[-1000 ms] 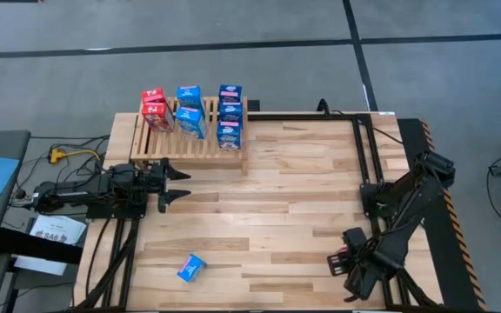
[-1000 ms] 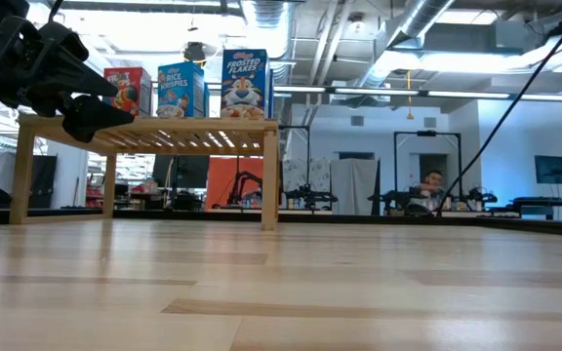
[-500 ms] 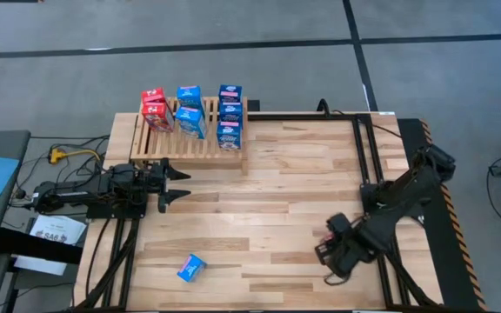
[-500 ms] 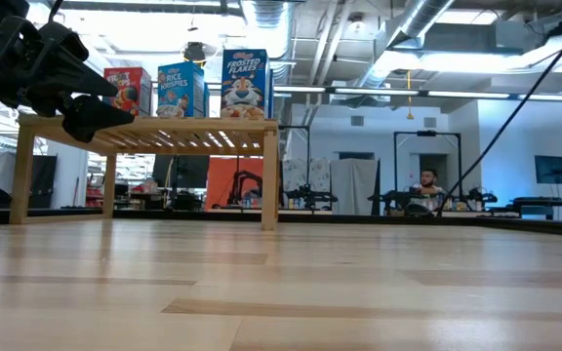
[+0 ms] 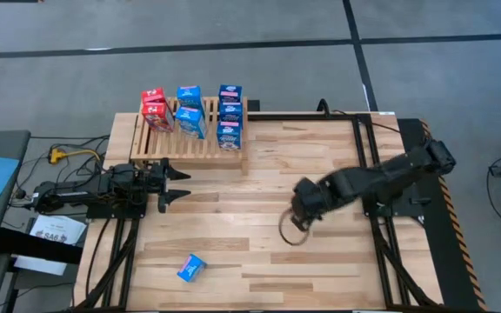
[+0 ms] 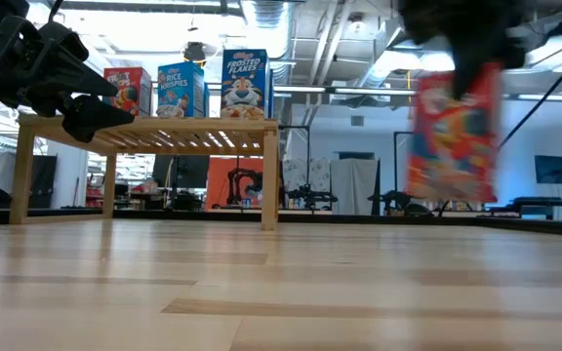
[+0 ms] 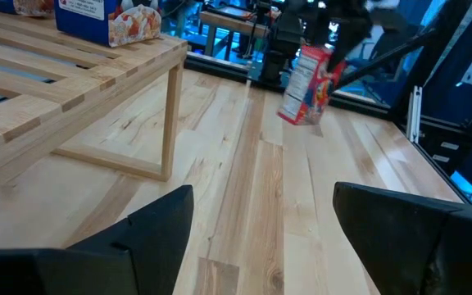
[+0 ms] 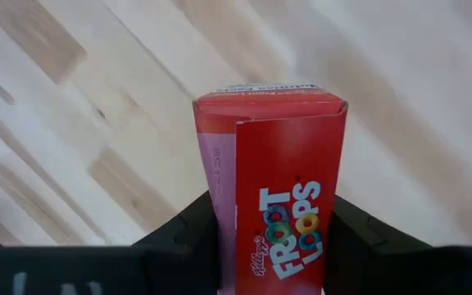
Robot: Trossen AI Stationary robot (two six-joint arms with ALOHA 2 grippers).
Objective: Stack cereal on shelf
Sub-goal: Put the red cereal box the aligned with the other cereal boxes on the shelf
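Note:
The shelf, a low light-wood slatted rack, stands at the table's far left. Red and blue cereal boxes stand upright on its slats. One blue box lies flat on the table near the front left. My right gripper is over the middle of the table, shut on a red cereal box. That box also shows in the left wrist view. My left gripper waits open at the left, level, just in front of the shelf. My right gripper pinches the red box between its two fingers, one on each of two opposite sides, near the box's upper end. The fingers come from above, pointing steeply down. The box hangs below them, nearly upright and clear of the table.
A black frame rail runs along the table's right side. Bare planks lie between the right gripper and the shelf. Beyond the far edge the low view shows a room with equipment, where a person sits.
My right gripper has swung from the table's near right corner toward the middle, going left and toward the far edge, rising a little and rolling about its own axis. The red box has come into the low view, hanging clear of the table.

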